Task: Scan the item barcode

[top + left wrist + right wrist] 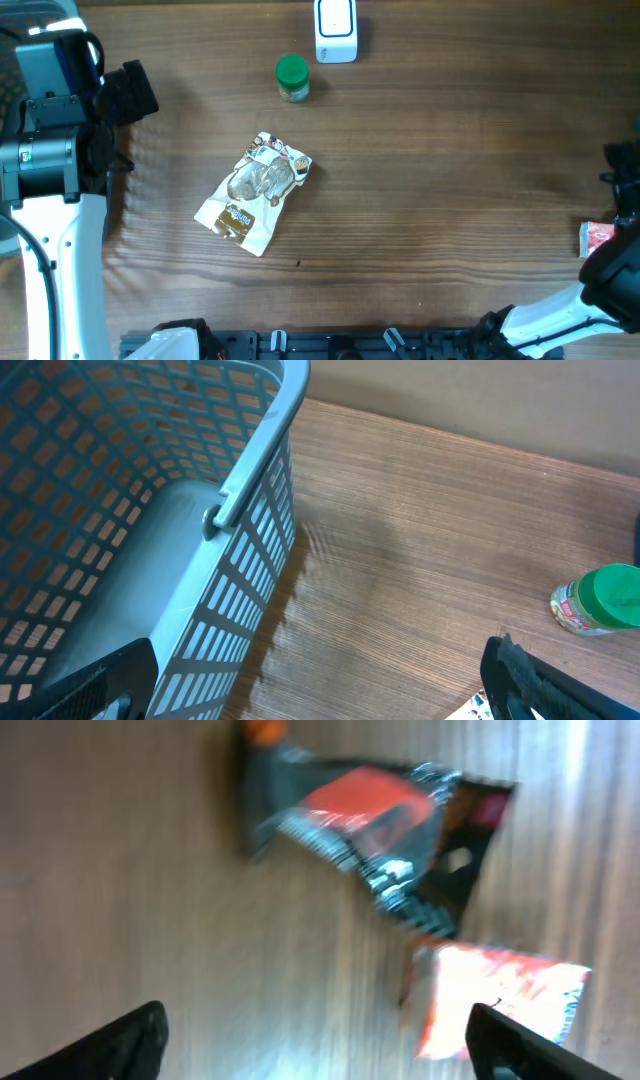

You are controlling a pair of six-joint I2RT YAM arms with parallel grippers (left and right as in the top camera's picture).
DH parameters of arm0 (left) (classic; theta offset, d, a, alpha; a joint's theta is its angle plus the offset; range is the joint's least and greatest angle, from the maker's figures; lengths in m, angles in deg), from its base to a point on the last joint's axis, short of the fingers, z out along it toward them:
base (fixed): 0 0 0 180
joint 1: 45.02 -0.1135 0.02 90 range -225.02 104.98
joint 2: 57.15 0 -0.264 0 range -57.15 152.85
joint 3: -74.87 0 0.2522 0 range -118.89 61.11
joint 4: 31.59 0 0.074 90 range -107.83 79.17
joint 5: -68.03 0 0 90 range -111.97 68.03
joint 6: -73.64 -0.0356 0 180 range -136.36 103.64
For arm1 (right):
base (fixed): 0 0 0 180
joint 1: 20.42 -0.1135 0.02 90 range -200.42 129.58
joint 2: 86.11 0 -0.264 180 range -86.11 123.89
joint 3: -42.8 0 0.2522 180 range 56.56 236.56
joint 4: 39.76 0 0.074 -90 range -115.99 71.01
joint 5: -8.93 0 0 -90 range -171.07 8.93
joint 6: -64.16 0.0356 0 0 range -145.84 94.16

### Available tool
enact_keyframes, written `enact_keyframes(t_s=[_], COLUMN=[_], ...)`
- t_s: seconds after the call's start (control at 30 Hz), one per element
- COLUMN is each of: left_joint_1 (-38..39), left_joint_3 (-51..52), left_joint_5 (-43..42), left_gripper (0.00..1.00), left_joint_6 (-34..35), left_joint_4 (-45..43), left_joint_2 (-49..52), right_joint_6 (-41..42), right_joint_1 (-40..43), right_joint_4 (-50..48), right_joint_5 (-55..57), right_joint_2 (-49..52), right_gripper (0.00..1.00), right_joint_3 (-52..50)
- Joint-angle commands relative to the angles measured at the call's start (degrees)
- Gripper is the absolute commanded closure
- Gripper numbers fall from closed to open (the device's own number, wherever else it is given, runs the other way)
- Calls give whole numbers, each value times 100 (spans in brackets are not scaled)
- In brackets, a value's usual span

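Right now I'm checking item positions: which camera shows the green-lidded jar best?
Overhead: the green-lidded jar shows whole, near the white device. The left wrist view catches it cropped at the right edge. The right wrist view misses it.

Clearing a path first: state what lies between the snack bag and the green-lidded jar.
Nothing. In the overhead view only bare wooden table separates the snack bag from the green-lidded jar.
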Motion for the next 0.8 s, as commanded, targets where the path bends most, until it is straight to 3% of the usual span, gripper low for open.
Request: enact_keyframes(t_s=[0.0, 0.13, 0.27, 0.43, 0.57, 0.77], left_joint_1=[-37, -37, -37, -37, -37, -37], left_joint_3=[-35, -35, -33, -35, -35, -33], left_joint_5=[33, 33, 33, 33, 33, 33], left_gripper=[0, 0, 0, 0, 0, 0], left_joint_6=[-28, -31, -28, -31, -28, -31], left_joint_4=[-13, -15, -13, -13, -15, -15], left_joint_2=[-63, -63, -63, -63, -63, -63], right_joint_6=[-26, 380, 1589, 1770, 1786, 1425], right_joint_1=[-671, -2157, -4129, -6098, -6717, -7027], right_joint_4=[72, 48, -4, -1622, -3073, -3399], right_joint_5=[-573, -560, -476, -503, -1126, -1119], right_joint_2=[-765, -1303, -1193, -382, 601, 1510], right_gripper=[0, 0, 0, 0, 0, 0], right_joint_3=[339, 352, 227, 127, 302, 1349])
